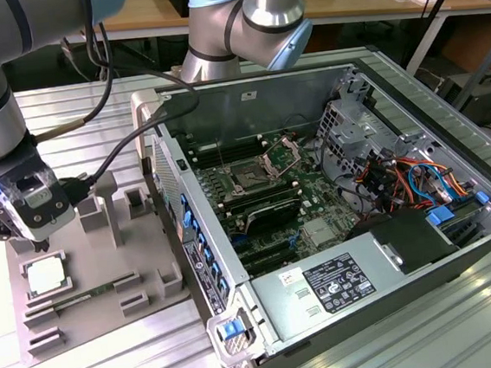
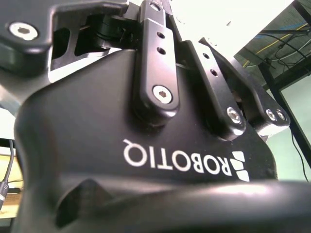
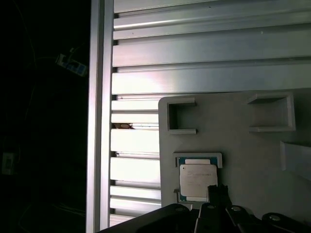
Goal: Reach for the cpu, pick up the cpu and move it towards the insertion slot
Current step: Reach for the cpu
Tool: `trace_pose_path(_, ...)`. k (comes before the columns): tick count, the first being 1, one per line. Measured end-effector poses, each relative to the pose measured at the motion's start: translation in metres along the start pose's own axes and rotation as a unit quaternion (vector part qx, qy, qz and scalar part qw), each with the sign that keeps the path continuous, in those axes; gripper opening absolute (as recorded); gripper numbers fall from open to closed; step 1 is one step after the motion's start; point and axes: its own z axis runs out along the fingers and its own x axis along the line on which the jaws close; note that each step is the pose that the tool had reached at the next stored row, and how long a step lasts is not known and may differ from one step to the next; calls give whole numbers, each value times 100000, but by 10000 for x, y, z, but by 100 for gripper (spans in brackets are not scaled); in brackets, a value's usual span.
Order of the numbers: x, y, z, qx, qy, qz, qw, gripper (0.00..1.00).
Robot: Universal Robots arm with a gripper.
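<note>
My tool (image 1: 41, 244) has white letters (image 2: 184, 162) on its black body. It is fully shut. It hangs close over the cpu (image 1: 46, 277), which lies flat on a grey tray (image 1: 104, 250) on the desk (image 1: 115, 366). Farther off, the insertion slot (image 1: 252, 176) sits inside the open computer (image 1: 262, 82), well apart from my tool. A white label (image 1: 338, 284) is stuck on a box in there.

Gripper (image 1: 39, 244): black, white lettering on body.
Cpu (image 3: 198, 180), just under gripper: silvery-white top, thin greenish rim.
Fixture tray (image 1: 107, 280) beneath: plain matt grey.
Table (image 3: 204, 53): silver, ribbed stripes.
Insertion slot (image 1: 252, 176), well apart from gripper: dark centre, silver frame.
Board (image 1: 316, 196) around it: green.
Cables (image 1: 406, 177): orange, blue, red.
</note>
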Motion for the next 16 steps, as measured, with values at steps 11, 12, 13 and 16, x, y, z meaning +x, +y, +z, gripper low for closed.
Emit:
trace_pose_path(11, 0, -1, 20, -1, 2, 0, 100000, 11)
trace_pose_path(12, 0, -1, 22, 1, 3, 0, 100000, 11)
trace_pose_path(13, 0, -1, 37, 0, 3, 1, 100000, 11)
trace_pose_path(16, 0, -2, 56, -1, 1, 1, 100000, 11)
